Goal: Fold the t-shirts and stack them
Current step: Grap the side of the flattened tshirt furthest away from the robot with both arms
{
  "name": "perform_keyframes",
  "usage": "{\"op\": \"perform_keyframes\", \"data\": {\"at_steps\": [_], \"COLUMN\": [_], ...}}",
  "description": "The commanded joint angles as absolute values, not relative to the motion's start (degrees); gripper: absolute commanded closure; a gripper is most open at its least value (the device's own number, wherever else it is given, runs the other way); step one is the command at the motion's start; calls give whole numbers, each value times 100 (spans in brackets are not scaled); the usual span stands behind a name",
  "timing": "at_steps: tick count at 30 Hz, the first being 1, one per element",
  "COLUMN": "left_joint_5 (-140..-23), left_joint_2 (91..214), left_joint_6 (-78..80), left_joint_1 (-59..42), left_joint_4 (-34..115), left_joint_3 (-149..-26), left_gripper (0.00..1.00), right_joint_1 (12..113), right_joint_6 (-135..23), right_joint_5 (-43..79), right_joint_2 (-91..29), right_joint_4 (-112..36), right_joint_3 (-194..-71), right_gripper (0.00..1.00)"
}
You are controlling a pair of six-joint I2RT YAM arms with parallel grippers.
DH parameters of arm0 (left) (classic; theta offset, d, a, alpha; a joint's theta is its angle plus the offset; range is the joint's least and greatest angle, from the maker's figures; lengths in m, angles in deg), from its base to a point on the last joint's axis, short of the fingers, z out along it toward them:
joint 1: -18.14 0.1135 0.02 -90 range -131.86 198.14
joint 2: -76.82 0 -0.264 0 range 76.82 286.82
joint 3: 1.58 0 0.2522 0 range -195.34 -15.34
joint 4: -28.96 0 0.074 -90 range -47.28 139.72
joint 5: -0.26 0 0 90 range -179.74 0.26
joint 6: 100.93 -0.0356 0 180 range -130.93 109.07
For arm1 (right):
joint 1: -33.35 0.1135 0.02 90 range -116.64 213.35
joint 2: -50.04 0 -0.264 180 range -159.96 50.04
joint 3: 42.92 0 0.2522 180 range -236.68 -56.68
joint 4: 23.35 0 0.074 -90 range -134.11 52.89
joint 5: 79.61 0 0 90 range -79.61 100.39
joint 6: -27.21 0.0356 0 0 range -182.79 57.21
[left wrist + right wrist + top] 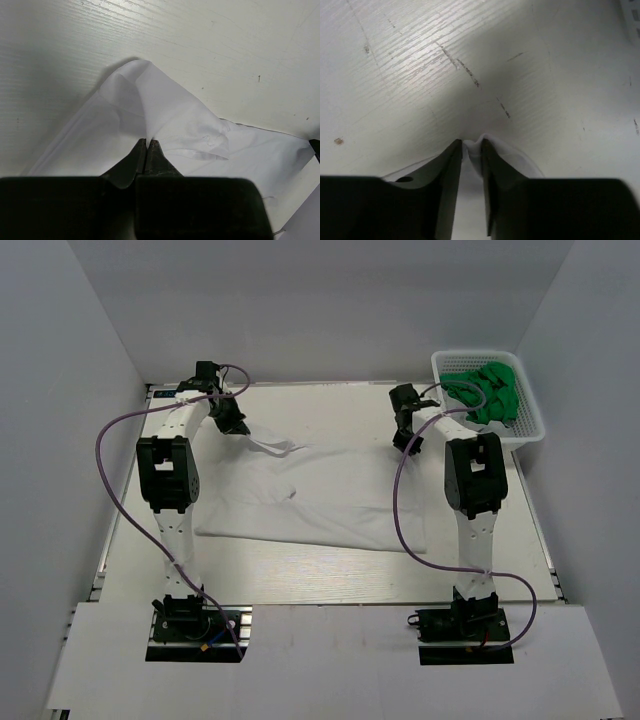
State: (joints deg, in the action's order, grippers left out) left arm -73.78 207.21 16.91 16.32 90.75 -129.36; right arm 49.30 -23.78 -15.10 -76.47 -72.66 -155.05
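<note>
White t-shirt (310,495) | far edge pinched | left pincer (148,142) + right pincer (471,144)

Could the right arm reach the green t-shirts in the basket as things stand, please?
Probably yes: the open basket of green t-shirts sits beside the right gripper with nothing between, though it would first have to release the white t-shirt.

Brightly, evenly lit from above in the top view, with only faint soft shadows on the pale wood-grain table (330,575); little contrast against it for the plain white cloth t-shirt (330,495). Dimmer and greyer at both wrists. Dark shadow tucked under the lifted fold at the left wrist, broad soft shade across mid-table at the right. Sharp on the wood grain, murky and featureless on the near black left-gripper fingers (159,155) and right-gripper fingers (451,165)
</note>
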Motion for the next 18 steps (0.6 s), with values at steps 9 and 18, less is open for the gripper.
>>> {"op": "perform_keyframes", "data": {"at_steps": [9,18], "left_joint_5": [-7022,-7453], "left_joint_2": [20269,19276], "left_joint_6": [1614,1614], "left_joint_1": [1665,1665], "left_joint_4": [8851,8851], "left_joint_3": [-12934,-11951], "left_gripper": [100,100], "right_joint_1": [4944,5067], "right_joint_6": [-2472,-3255], "right_joint_5": [-1825,-1650], "right_joint_2": [-7503,-6538], "right_joint_4": [-7288,-6506], "right_joint_3": [-15468,-14713], "right_gripper": [100,100]}}
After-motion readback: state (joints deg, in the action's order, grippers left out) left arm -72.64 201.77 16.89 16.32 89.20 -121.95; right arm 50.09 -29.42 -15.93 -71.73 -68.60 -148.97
